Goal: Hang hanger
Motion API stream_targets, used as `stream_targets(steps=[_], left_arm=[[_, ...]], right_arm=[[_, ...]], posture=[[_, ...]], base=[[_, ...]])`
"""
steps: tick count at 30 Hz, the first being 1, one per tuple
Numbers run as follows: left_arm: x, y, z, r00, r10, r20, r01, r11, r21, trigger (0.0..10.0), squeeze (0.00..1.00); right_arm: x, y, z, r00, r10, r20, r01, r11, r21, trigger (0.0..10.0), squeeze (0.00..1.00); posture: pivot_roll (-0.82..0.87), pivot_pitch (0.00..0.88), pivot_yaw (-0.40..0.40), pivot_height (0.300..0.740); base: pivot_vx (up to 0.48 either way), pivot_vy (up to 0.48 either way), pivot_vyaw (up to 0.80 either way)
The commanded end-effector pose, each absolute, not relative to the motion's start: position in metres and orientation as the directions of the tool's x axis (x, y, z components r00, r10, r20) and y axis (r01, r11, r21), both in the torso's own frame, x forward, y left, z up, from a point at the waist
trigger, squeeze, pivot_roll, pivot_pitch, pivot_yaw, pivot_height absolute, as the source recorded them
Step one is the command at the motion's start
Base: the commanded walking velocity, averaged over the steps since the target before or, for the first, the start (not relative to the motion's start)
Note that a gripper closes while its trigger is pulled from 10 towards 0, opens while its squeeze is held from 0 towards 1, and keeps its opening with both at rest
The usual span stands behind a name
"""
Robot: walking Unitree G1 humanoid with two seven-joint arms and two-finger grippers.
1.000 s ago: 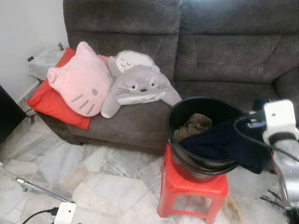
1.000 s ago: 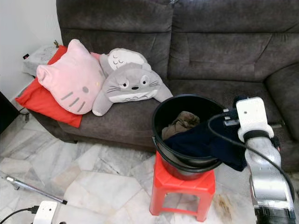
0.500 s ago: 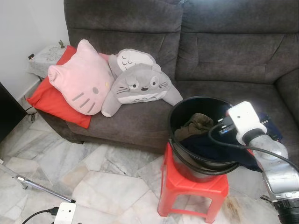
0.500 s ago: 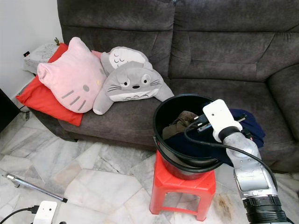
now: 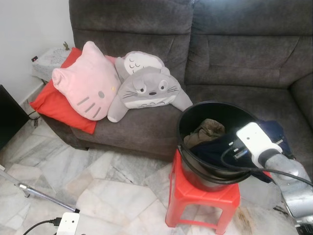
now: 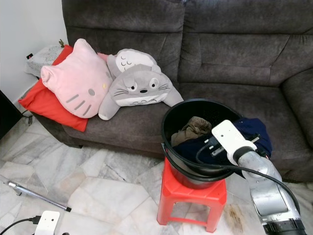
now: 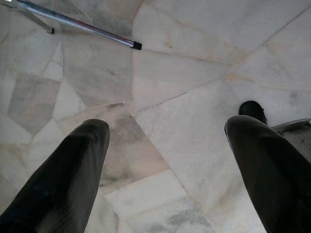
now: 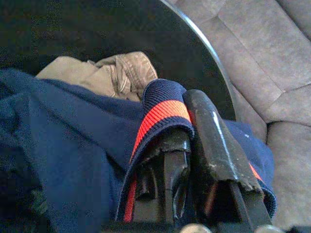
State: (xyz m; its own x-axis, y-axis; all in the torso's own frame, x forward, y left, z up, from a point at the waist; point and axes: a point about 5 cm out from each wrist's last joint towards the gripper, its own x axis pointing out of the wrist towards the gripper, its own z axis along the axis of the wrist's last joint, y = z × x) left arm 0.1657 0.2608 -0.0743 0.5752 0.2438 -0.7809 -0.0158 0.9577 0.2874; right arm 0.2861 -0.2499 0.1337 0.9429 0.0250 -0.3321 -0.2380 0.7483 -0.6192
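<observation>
A black bucket [image 5: 180, 128] stands on a red stool [image 5: 201, 197] in front of the sofa. In it lie a brown garment [image 5: 206, 130] and a navy garment [image 6: 250, 131] that drapes over the bucket's right rim. My right arm [image 5: 256, 141] reaches to that rim. In the right wrist view my right gripper [image 8: 188, 127] is shut on the navy garment's cuff [image 8: 163, 110], which has a red stripe. My left gripper [image 7: 165, 131] hangs open over the marble floor with nothing between its fingers.
A dark grey sofa [image 5: 234, 58] stands behind the bucket, with a pink cat cushion [image 5: 85, 81], a grey plush cushion [image 5: 146, 90] and a red pillow [image 5: 51, 107] on its left seat. A metal rod [image 5: 34, 193] lies on the floor at the left.
My right arm has come down and in from the bucket's right side to its rim, carrying the navy garment, which now lies lower in the bucket. The camera has shifted slightly.
</observation>
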Motion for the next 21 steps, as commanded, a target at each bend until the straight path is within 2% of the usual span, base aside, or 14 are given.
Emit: stream_targets(steps=[1,11,21], left_arm=[[0.162,0.265,-0.075,0.563,0.255,-0.786,-0.002,0.952,0.308,10.0,0.00],[0.162,0.265,-0.075,0.562,0.255,-0.787,-0.002,0.952,0.308,10.0,0.00],[0.161,0.265,-0.075,0.562,0.257,-0.786,-0.002,0.951,0.309,10.0,0.00]], right_arm=[[0.284,-0.247,0.134,0.938,0.043,-0.343,-0.263,0.731,-0.629,0.0,0.00],[0.283,-0.251,0.119,0.897,0.052,-0.439,-0.359,0.665,-0.655,0.0,0.00],[0.306,-0.248,0.133,0.919,0.074,-0.387,-0.351,0.600,-0.719,0.0,0.00]], posture=[[-0.28,0.041,0.073,0.740],[-0.28,0.036,0.073,0.740],[-0.27,0.034,0.073,0.740]], base=[[0.000,0.000,0.00],[0.000,0.000,0.00],[0.000,0.000,0.00]])
